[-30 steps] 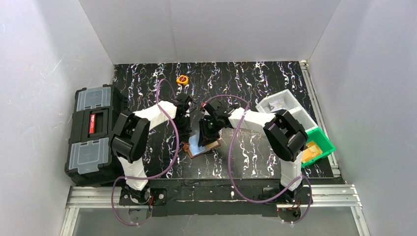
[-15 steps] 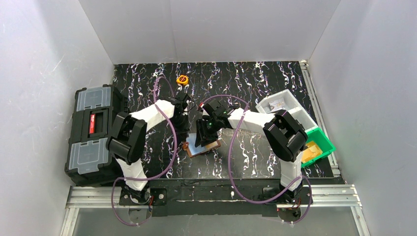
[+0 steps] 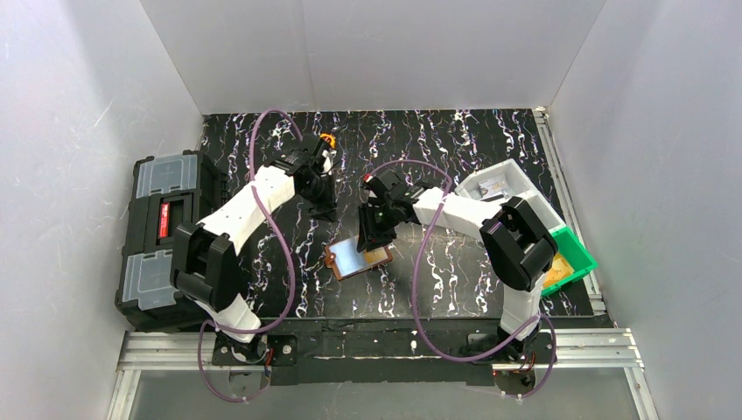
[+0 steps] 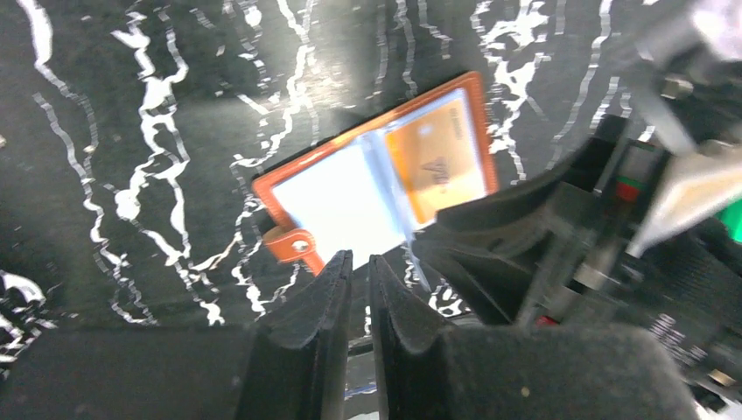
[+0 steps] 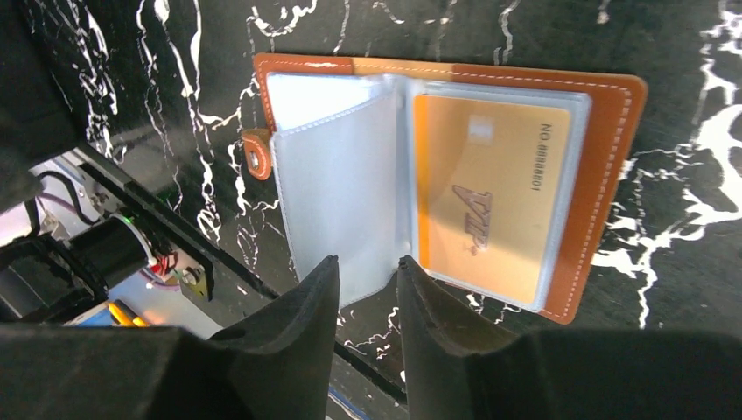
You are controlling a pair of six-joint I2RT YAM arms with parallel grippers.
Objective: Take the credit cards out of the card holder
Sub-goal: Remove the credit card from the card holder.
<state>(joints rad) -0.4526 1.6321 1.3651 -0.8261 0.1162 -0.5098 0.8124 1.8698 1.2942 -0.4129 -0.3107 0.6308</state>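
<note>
The brown card holder point(image 3: 350, 259) lies open and flat on the black marbled table. In the right wrist view the card holder point(image 5: 612, 175) shows an orange-tan credit card point(image 5: 490, 201) inside its right clear pocket, and a pale clear pocket leaf point(image 5: 337, 192) lies over the left half. My right gripper point(image 5: 366, 262) hangs open just above that leaf's near edge, holding nothing. My left gripper point(image 4: 360, 260) is farther back, its jaws a narrow slit apart and empty. From there the card holder point(image 4: 293, 197) and the card point(image 4: 437, 166) lie beyond its tips.
A black toolbox point(image 3: 162, 236) with grey lids stands at the left edge. A green bin point(image 3: 569, 258) and a clear tray point(image 3: 507, 188) sit at the right. A small round orange object point(image 3: 329, 139) peeks from behind the left arm. The right arm point(image 4: 595, 245) crowds the left wrist view.
My left arm has drawn back from the card holder toward the far side, and its jaws have parted slightly. The right gripper has shifted a little and stays over the holder.
</note>
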